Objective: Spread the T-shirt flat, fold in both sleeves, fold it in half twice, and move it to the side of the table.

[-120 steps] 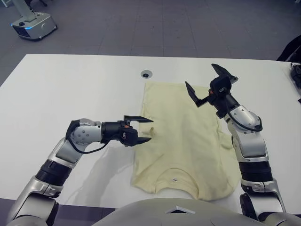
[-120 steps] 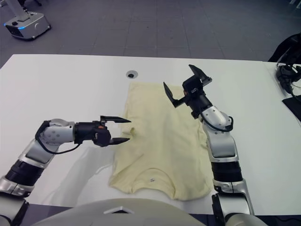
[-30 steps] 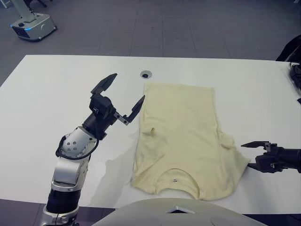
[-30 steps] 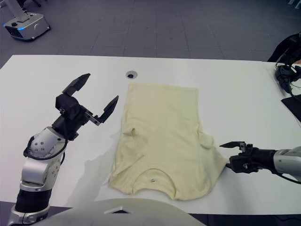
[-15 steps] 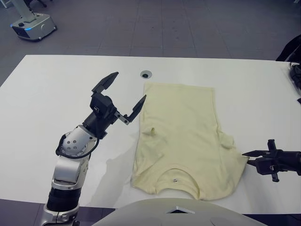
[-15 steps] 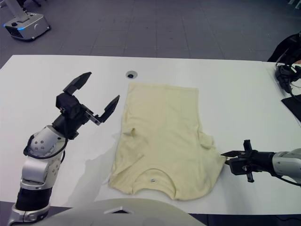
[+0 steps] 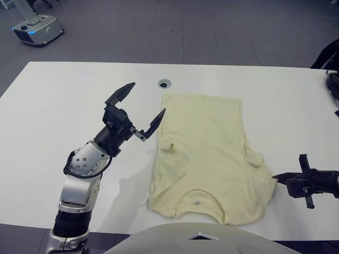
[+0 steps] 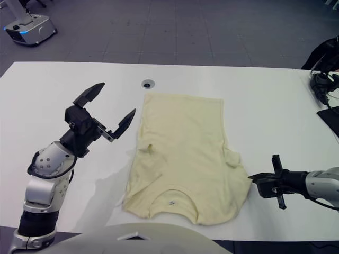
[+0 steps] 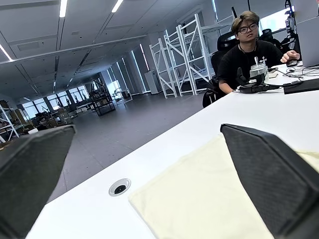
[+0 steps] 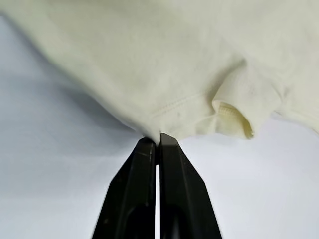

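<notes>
T-shirt (image 7: pixel 206 148), pale yellow, is laid on the white table (image 7: pixel 63 90) with its collar at 6 o'clock, nearest the robot, and its hem at 12 o'clock. A small pucker (image 7: pixel 170 147) is raised near its 9 o'clock edge, and a bunched fold (image 7: pixel 254 159) is seen at its 3 o'clock edge.

The right gripper (image 10: pixel 158 141) is held low over the table at 4 o'clock of the shirt. Its fingers are pressed together with only a hairline gap, and the shirt's corner edge is pinched at their tips, the cloth drawn to a point there.

The left gripper (image 7: pixel 146 98) is held above the table at 9 to 10 o'clock of the shirt, just beside its edge and clear of the cloth. Its fingers are spread wide with nothing between them.

A round cable hole (image 7: pixel 164 83) is set in the table at 11 o'clock of the shirt, near the hem corner.
</notes>
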`<state>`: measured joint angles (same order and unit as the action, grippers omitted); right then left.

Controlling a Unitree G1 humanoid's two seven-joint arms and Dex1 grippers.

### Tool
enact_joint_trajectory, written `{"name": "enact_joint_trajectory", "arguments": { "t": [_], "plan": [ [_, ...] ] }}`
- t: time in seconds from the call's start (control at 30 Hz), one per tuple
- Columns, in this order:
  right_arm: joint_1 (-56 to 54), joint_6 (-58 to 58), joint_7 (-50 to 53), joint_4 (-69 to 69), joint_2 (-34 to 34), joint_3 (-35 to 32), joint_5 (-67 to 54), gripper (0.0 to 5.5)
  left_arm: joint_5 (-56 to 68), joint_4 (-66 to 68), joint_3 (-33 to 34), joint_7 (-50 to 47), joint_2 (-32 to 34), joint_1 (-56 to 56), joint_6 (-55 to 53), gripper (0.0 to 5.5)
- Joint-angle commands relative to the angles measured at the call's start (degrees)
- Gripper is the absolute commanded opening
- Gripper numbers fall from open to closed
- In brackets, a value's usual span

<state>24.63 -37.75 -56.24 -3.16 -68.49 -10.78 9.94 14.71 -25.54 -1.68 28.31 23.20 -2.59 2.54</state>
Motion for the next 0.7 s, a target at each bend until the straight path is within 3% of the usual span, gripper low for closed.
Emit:
{"name": "enact_joint_trajectory", "arguments": {
  "t": [0.03,0.27,0.4,0.7],
  "plan": [
    [-0.1,-0.3,0.7,2.6,-2.2,-2.5,1.1,0.00,-0.5,0.4,-0.3,0.6,-0.2,0.4,0.2,5.40],
    [-3.3,4.1,-2.5,10.3,-3.8,-3.9,-6.5,0.00,-0.6,0.0,-0.5,0.5,-0.2,0.5,-0.3,5.40],
    [-7.5,7.2,-4.7,14.3,-3.3,-0.2,-10.4,0.00,-0.9,0.3,-1.1,0.5,-0.4,1.3,-0.5,5.40],
    [-18.5,10.2,-7.0,18.6,1.3,13.2,-7.2,0.00,-1.5,1.1,-2.1,0.4,-0.8,2.4,-0.5,5.40]
  ]
}}
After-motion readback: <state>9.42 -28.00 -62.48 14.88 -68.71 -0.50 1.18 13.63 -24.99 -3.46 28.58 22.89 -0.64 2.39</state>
